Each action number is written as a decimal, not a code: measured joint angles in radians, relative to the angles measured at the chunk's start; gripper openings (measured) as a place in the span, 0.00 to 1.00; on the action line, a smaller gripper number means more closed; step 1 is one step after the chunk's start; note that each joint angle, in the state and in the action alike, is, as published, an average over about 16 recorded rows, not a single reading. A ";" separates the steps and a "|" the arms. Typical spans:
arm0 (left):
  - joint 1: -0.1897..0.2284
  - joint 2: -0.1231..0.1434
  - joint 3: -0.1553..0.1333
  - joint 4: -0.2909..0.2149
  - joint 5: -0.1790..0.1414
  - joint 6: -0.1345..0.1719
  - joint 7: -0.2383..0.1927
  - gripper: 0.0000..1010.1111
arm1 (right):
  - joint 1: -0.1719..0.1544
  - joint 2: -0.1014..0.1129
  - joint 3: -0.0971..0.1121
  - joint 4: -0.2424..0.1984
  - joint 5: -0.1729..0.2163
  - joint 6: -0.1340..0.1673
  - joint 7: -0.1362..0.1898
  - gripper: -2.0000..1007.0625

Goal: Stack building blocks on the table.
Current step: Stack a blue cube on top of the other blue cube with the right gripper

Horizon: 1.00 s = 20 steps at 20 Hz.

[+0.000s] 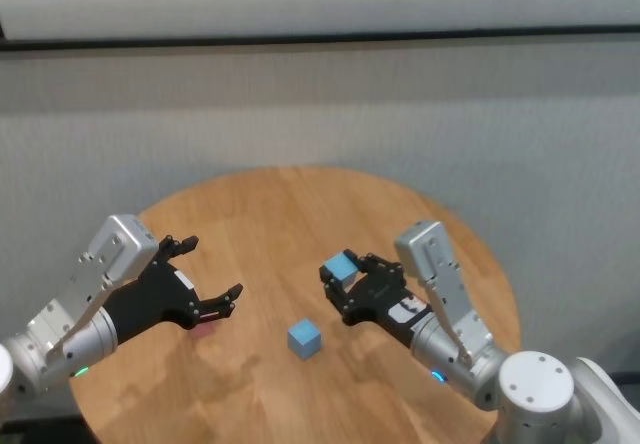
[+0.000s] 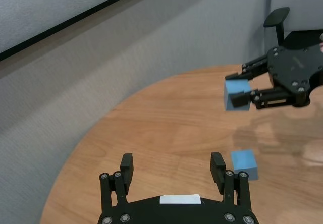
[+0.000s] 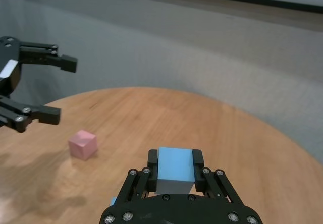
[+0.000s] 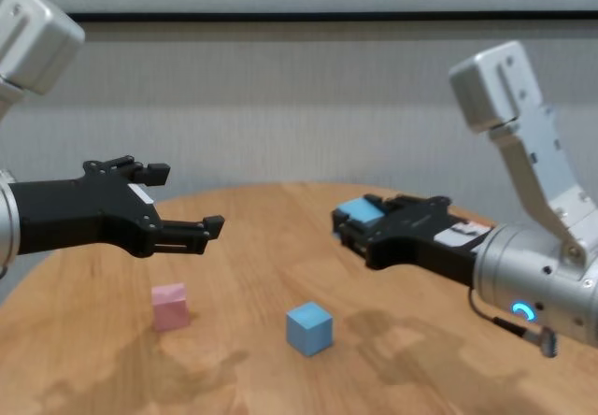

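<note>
Gripping a light blue cube (image 3: 175,167) between its two fingers, the right gripper (image 1: 343,282) hangs in the air above the round wooden table (image 1: 300,214), on the robot's right side. The cube is pinched on two opposite faces and carried well clear of the wood, which looks like a hold meant for carrying it over and setting it down squarely on another block. A second light blue cube (image 4: 309,328) sits alone on the table near the middle, below the held one and a little toward the robot's left; it seems the likely base for the stack, since it lies closest to the loaded gripper. The pale pink cube (image 4: 170,306) rests on the table farther to the left, apart from the blue one and not touching it. Above the pink cube hovers the left gripper (image 4: 182,197), its fingers spread wide and holding nothing. Its place over the pink block, with jaws parted, suggests it is poised to come down and take that cube when its turn comes. No block is stacked on another yet, so the task appears to be at an early stage.
</note>
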 joint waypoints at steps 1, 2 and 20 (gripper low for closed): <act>0.000 0.000 0.000 0.000 0.000 0.000 0.000 0.99 | 0.005 -0.001 -0.007 0.008 0.000 -0.002 0.003 0.38; 0.000 0.000 0.000 0.000 0.000 0.000 0.000 0.99 | 0.011 -0.003 -0.014 0.015 0.001 -0.004 0.005 0.38; 0.000 0.000 0.000 0.000 0.000 0.000 0.000 0.99 | 0.042 -0.014 -0.088 0.077 0.016 0.002 0.002 0.38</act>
